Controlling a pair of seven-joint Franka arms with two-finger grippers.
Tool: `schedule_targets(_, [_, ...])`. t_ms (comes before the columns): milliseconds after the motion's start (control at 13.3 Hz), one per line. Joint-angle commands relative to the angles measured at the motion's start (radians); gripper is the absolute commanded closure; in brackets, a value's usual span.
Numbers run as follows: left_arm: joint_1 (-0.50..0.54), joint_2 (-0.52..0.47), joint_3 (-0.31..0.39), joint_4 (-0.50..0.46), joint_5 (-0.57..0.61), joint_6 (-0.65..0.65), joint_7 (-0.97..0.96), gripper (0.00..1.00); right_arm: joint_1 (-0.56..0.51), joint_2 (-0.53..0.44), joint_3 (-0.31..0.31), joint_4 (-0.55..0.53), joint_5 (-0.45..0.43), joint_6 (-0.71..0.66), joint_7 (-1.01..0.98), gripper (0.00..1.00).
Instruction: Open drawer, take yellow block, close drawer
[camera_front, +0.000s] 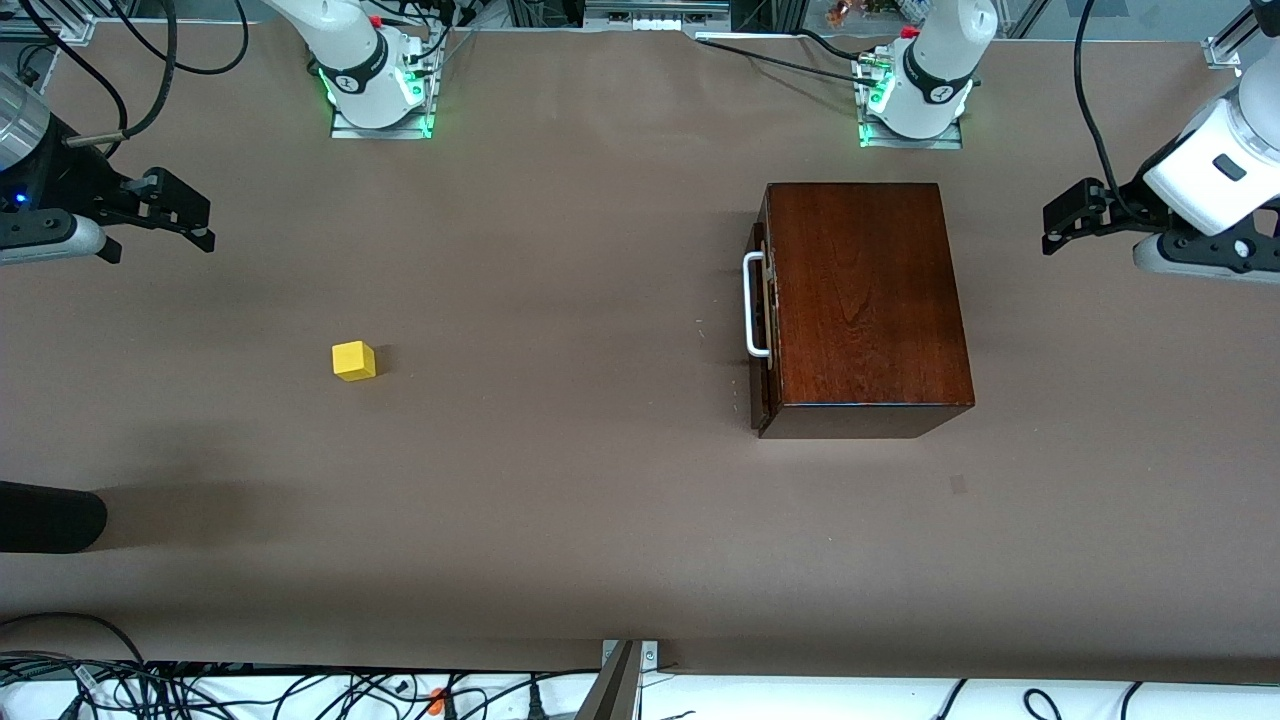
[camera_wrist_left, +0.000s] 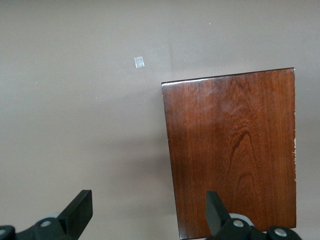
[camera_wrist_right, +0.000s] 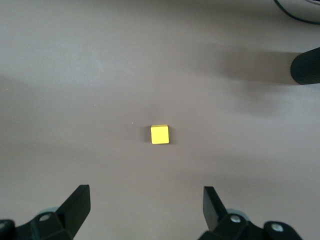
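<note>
The dark reddish-brown wooden box (camera_front: 865, 300) stands toward the left arm's end of the table. Its drawer (camera_front: 762, 310) is shut, with the white loop handle (camera_front: 752, 305) facing the right arm's end. The yellow block (camera_front: 353, 360) lies on the bare table toward the right arm's end, outside the box. It also shows in the right wrist view (camera_wrist_right: 160, 134). My left gripper (camera_front: 1058, 222) is open and empty, up in the air beside the box; the box top shows in the left wrist view (camera_wrist_left: 235, 150). My right gripper (camera_front: 185, 212) is open and empty, over the table at the right arm's end.
A black rounded object (camera_front: 50, 516) reaches in over the table edge at the right arm's end, nearer the front camera than the block; it also shows in the right wrist view (camera_wrist_right: 306, 66). A small pale mark (camera_front: 958, 484) lies on the table near the box.
</note>
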Motion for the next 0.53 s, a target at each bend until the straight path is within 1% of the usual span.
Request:
schedule_targets(0, [-0.004, -0.041, 0.016, -0.048, -0.018, 0.033, -0.002, 0.00, -0.001, 0.009, 0.001, 0.025, 0.001, -0.008, 0.004, 0.00])
schedule_targets(150, [-0.001, -0.031, 0.016, -0.031, -0.016, 0.028, -0.007, 0.00, -0.001, 0.009, 0.001, 0.025, 0.001, -0.008, 0.004, 0.00])
schedule_targets(451, [-0.001, -0.031, 0.016, -0.029, -0.010, 0.027, -0.017, 0.00, -0.001, 0.009, 0.001, 0.025, 0.001, -0.008, 0.004, 0.00])
